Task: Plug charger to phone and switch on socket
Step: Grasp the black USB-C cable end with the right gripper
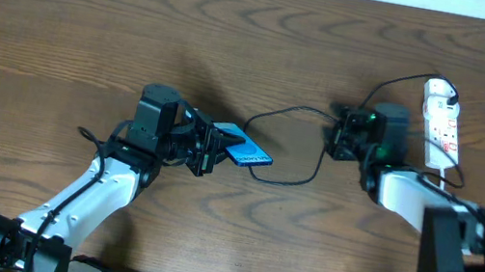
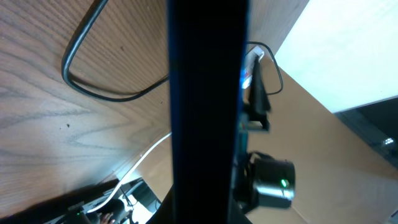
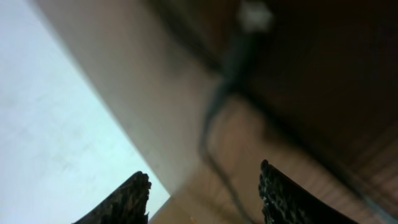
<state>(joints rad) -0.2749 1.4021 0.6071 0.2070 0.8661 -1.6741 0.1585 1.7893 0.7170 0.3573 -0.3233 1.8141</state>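
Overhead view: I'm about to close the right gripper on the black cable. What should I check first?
1. Hold: left gripper shut on the phone: ok.
2. Opening: right gripper open, with a gap to take the cable: ok.
3. Alignment: cable lined up inside the right gripper: cannot tell, the wrist view is blurred.
4. Plug tip already in the phone: no, the cable only loops past it.
5. Clearance: power strip apart from both grippers: ok.
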